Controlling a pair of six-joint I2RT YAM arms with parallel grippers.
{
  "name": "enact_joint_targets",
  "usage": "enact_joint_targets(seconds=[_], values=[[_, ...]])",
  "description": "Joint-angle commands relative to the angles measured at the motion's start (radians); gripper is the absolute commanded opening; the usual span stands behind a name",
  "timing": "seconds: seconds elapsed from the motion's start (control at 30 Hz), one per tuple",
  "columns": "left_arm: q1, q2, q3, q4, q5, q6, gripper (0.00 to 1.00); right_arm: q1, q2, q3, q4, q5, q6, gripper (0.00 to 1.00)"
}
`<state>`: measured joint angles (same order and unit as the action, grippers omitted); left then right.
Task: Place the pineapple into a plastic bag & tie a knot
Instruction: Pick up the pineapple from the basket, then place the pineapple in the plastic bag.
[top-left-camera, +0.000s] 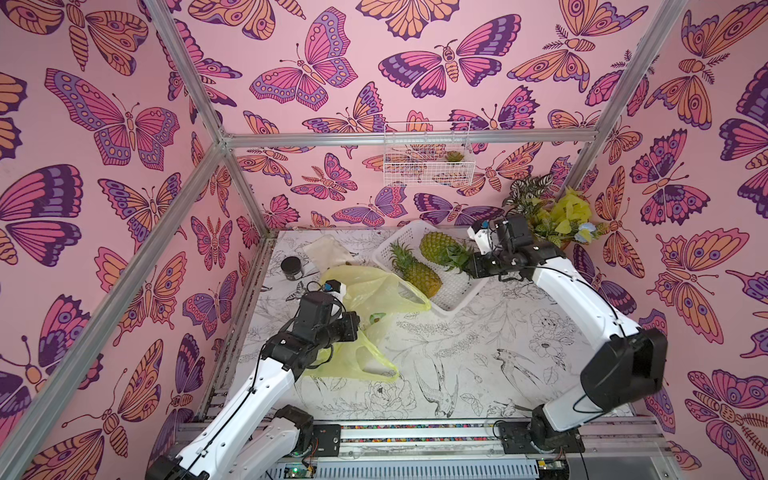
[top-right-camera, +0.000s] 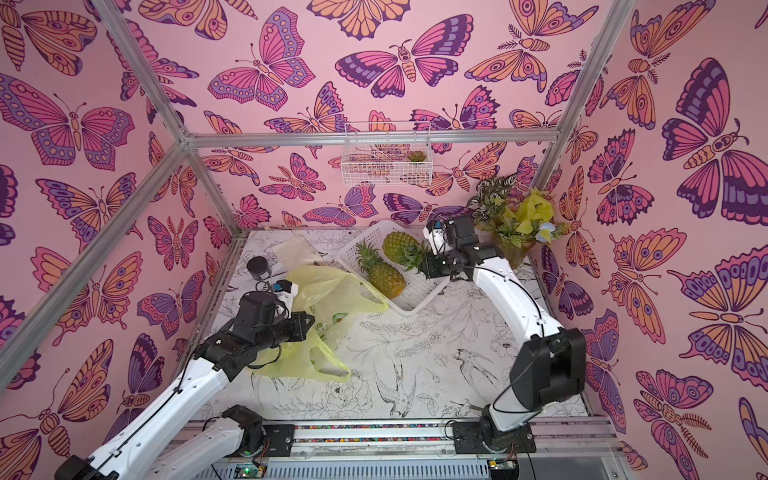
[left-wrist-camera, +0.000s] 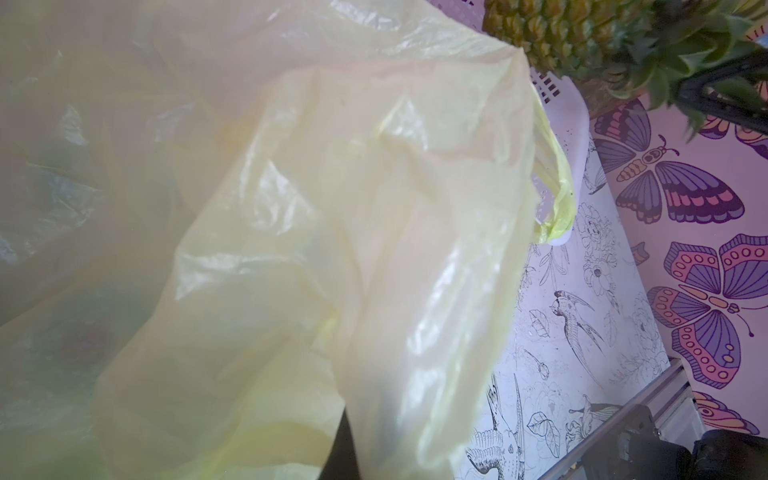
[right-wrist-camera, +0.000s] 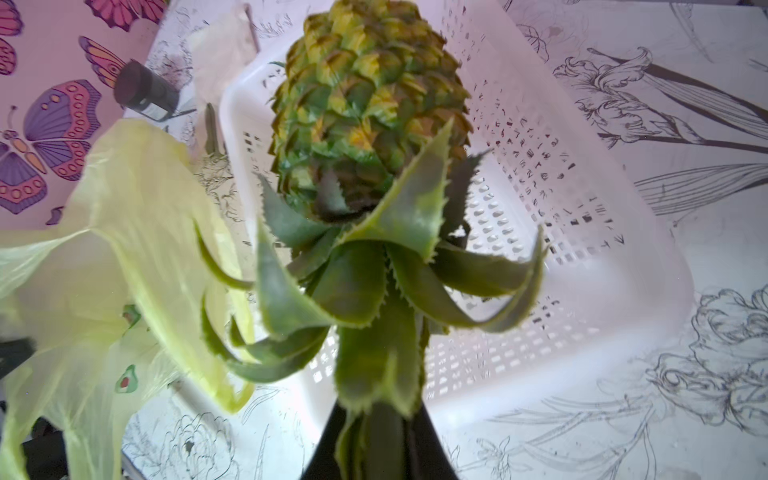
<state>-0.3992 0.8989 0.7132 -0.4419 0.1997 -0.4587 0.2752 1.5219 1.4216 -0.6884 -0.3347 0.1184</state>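
Note:
My right gripper (top-left-camera: 473, 264) (right-wrist-camera: 378, 449) is shut on the green crown leaves of a pineapple (top-left-camera: 436, 245) (right-wrist-camera: 365, 104). The fruit points away from the gripper, over the white perforated basket (top-left-camera: 453, 297) (right-wrist-camera: 582, 257). The yellow-green plastic bag (top-left-camera: 374, 291) (top-right-camera: 328, 286) lies crumpled to the left of the basket, with one loop handle by the basket's corner. My left gripper (top-left-camera: 354, 327) (left-wrist-camera: 345, 457) is shut on a fold of the bag (left-wrist-camera: 332, 208), which fills most of the left wrist view. No knot is in view.
A second pineapple (top-left-camera: 417, 272) (top-right-camera: 384, 276) lies in the basket beside the held one. A black jar (top-left-camera: 291, 264) and a beige cloth (top-left-camera: 328, 249) sit at the back left. Potted plants (top-left-camera: 548, 216) stand in the back right corner, and a wire basket (top-left-camera: 428, 162) hangs on the wall.

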Motion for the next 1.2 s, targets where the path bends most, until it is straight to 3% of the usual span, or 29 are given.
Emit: enact_joint_targets(seconds=[0.0, 0.27, 0.5, 0.6, 0.8, 1.0, 1.17], values=[[0.005, 0.009, -0.021, 0.014, 0.027, 0.042, 0.00, -0.002, -0.154, -0.030, 0.037, -0.077, 0.045, 0.00], [0.005, 0.054, 0.000, 0.024, 0.042, 0.052, 0.00, 0.043, -0.446, -0.090, -0.192, -0.113, 0.055, 0.00], [0.005, 0.088, 0.030, 0.041, 0.051, 0.055, 0.00, 0.172, -0.500, -0.073, -0.376, -0.214, 0.084, 0.00], [0.005, 0.106, 0.047, 0.043, 0.072, 0.054, 0.00, 0.242, -0.506, -0.117, -0.302, -0.225, 0.155, 0.00], [0.005, 0.095, 0.063, 0.045, 0.111, 0.033, 0.00, 0.335, -0.477, -0.241, 0.016, -0.185, 0.351, 0.00], [0.005, 0.052, 0.048, 0.066, 0.156, -0.024, 0.00, 0.373, -0.395, -0.317, 0.319, -0.150, 0.475, 0.00], [0.005, 0.042, 0.058, 0.096, 0.207, -0.079, 0.00, 0.398, -0.293, -0.358, 0.545, -0.198, 0.567, 0.00]])
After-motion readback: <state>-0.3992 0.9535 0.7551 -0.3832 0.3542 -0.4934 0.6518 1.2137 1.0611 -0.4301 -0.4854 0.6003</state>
